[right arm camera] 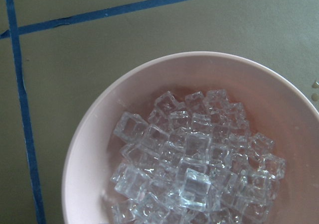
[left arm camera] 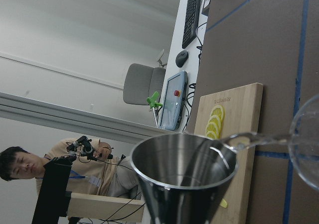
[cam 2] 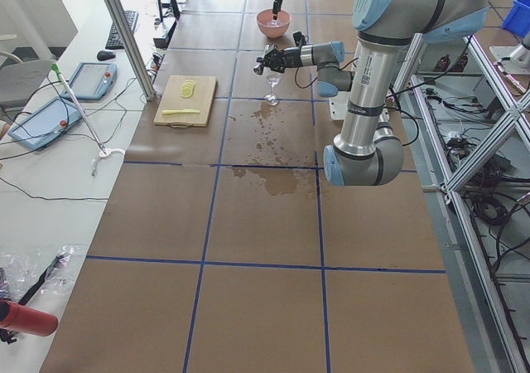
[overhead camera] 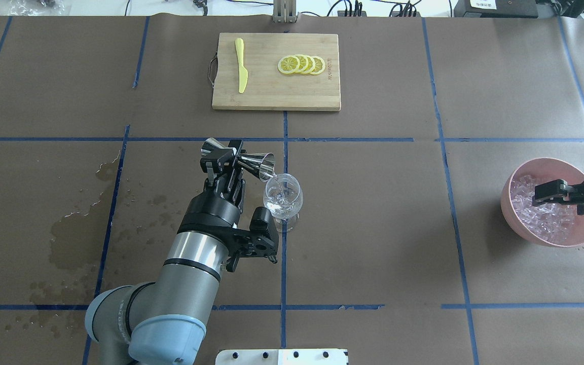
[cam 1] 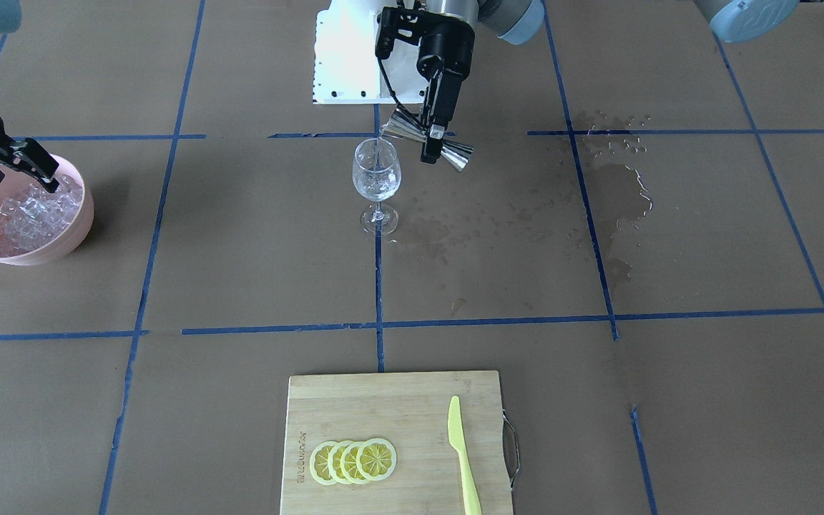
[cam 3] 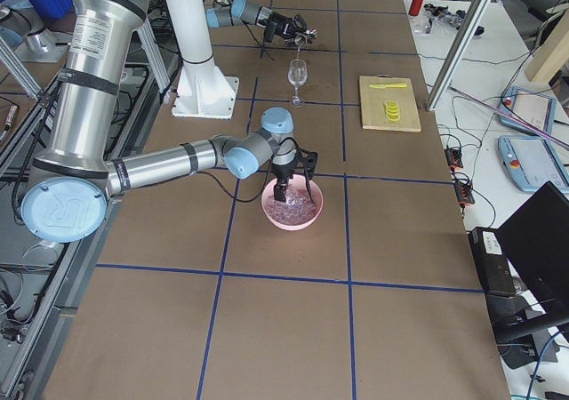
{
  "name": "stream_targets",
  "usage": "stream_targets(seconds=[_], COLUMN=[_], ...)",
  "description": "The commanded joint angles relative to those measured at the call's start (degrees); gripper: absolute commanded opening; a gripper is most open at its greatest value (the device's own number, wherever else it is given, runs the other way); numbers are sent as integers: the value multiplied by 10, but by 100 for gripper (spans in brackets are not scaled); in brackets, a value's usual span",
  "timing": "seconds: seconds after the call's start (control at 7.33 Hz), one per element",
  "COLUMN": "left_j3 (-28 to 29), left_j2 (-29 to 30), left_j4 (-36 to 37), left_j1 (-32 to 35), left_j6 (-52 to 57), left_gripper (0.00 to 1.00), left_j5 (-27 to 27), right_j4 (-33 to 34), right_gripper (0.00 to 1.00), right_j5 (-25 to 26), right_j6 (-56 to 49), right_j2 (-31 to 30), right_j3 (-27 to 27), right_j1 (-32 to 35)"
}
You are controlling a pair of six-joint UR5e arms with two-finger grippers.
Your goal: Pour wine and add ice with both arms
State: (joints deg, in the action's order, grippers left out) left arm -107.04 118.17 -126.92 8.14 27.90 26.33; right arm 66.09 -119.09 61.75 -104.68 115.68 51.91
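Wine mid-pour: thin clear stream runs from lip of tilted steel jigger into wine glass, small pool already in its bowl; glass upright near centre of tabletop; pour step underway, prob. close to done, but can't see how much is left in jigger; ice step not yet done: cubes all heaped in pink bowl, well apart from glass, none seen in glass; L end effector clenched on jigger's waist, holding it near-horizontal, pouring cone's lip just over glass rim; R end effector released, fingers spread, tips hovering above bowl, clear of ice; no cube sits btw them, R wrist cam shows cubes only, no fingers; left to do, imo: finish pour, level jigger, grip cube(s), carry to glass, drop in; wet patches on tabletop on L arm's side
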Motion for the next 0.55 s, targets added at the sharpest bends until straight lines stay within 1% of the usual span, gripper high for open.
stream_targets(seconds=[0.0, 0.41], left_j3=[3, 7], left_j2=[2, 2], left_j4=[0, -2], left_j1=[-5, -6], left_j6=[37, 36], left_gripper=[0, 0], left_j5=[-16, -18], right_j4=[0, 0], right_gripper=[100, 100], right_j5=[0, 0], right_j6=[0, 0], right_j2=[0, 1], right_j3=[1, 2], right_j1=[0, 0])
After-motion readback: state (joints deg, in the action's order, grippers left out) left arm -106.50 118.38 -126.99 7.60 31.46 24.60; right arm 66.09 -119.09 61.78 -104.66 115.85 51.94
